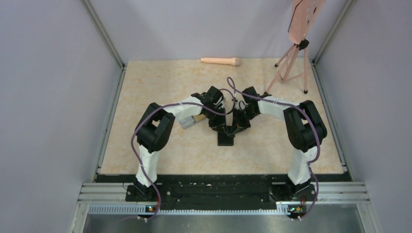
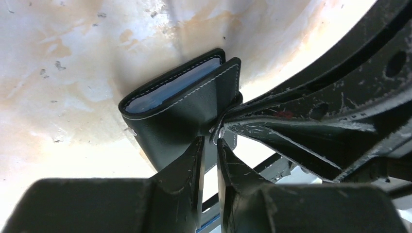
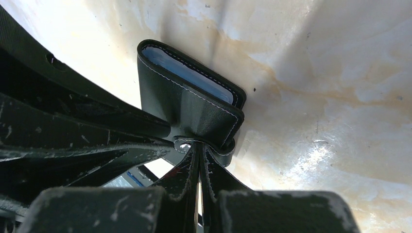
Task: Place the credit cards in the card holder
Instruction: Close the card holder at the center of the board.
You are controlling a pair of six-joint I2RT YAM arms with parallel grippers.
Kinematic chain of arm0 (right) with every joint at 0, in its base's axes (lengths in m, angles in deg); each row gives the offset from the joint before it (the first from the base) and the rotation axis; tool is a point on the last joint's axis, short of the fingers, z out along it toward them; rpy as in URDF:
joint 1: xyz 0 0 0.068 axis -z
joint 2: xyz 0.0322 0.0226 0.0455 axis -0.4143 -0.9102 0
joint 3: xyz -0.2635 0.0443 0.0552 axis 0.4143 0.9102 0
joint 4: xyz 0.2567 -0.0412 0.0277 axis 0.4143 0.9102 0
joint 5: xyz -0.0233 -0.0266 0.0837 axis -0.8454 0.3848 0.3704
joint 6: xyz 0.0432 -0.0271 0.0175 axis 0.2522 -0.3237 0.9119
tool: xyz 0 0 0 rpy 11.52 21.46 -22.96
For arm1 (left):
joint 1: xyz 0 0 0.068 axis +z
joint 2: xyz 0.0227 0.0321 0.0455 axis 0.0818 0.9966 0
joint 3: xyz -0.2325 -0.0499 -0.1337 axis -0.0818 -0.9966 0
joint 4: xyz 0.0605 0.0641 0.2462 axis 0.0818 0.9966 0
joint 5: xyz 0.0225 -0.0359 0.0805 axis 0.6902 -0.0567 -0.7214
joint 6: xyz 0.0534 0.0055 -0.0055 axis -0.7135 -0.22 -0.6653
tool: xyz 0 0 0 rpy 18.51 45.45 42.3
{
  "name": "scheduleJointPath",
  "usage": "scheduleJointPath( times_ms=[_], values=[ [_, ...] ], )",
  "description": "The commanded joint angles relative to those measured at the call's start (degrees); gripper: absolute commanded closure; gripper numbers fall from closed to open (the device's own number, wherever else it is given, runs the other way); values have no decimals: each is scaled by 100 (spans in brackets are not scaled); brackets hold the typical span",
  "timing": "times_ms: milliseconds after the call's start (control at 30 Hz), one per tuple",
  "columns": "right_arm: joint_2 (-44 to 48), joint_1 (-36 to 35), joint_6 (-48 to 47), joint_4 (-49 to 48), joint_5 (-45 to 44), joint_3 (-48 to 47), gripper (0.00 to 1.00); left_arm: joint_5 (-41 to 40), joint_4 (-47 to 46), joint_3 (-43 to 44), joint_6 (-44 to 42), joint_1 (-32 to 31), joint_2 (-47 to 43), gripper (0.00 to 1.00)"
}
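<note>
On the left of the top view, a small pale box [image 1: 187,122] lies on the marbled table [image 1: 167,153], partly under the left arm. Just right of it, the left gripper [image 1: 219,124] reaches down to the middle of the table, where the card holder [image 1: 226,140] lies.

In the left wrist view the card holder [image 2: 180,111] is folded almost closed, with a blue-grey layer showing between its black covers. The left gripper [image 2: 210,141] has its fingers [image 2: 192,167] drawn near each other with a thin bright slit between them. Their tips sit at the holder's clasp tab [image 2: 217,131]. Whether they actually pinch it cannot be told.

The right gripper [image 1: 237,127] meets the holder from the other side. In the right wrist view its fingers [image 3: 216,177] are pressed nearly together and are clamped on the clasp tab [image 3: 219,154] at the near edge of the card holder [image 3: 189,99]. The left arm's fingers come in from the left to the same spot.

Far back lies a peach cylinder [image 1: 221,61], and a tripod [image 1: 291,65] stands at the right rear corner.
</note>
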Motion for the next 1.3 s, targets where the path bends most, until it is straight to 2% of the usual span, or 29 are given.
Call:
scheduleJointPath(
  times_ms=[0,500,1000,1267],
  values=[
    [-371,-186,-182,146,-592,44,100,-261,373,354,-275,-69,160,81],
    [-538,-279,-153,241,-814,27,100,-595,605,404,-422,-273,520,82],
    [-1137,-976,125,600,-2345,-66,100,-1064,716,80,-256,-341,693,83],
    [-1155,-1428,329,321,-2936,390,100,-1324,630,-315,-95,-431,660,83]
  ],
)
